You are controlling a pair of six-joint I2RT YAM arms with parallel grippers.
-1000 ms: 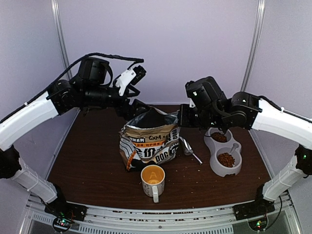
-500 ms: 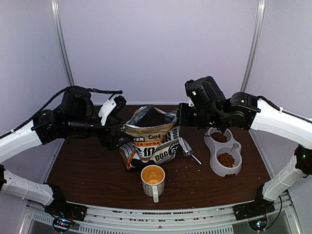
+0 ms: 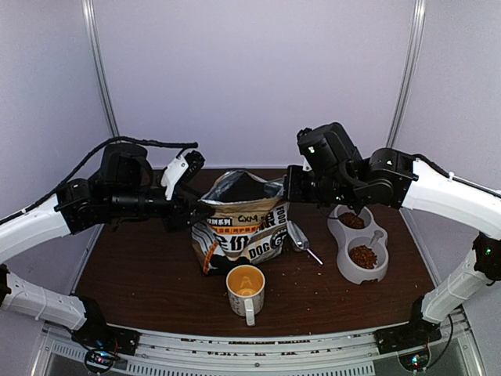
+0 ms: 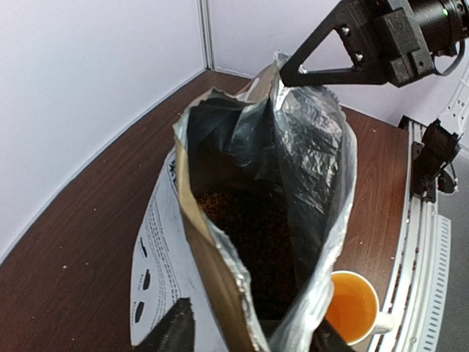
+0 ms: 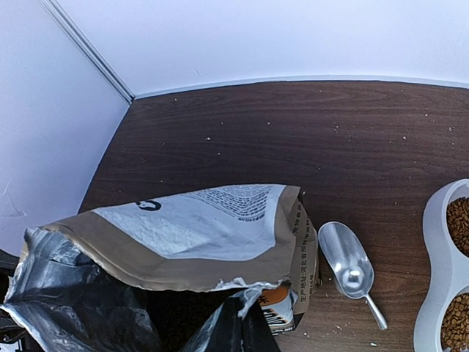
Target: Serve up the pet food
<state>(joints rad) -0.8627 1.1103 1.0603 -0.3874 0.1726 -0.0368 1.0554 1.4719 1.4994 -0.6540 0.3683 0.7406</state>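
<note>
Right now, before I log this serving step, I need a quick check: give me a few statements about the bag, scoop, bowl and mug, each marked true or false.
1. The bag stands open with kibble inside. True.
2. The right gripper holds the scoop. False: the scoop lies on the table between the bag and the double bowl, and the right gripper pinches the bag's rim.
3. Both compartments of the double bowl hold kibble. True.
4. The mug lies on its side. False: it stands upright in front of the bag.
</note>
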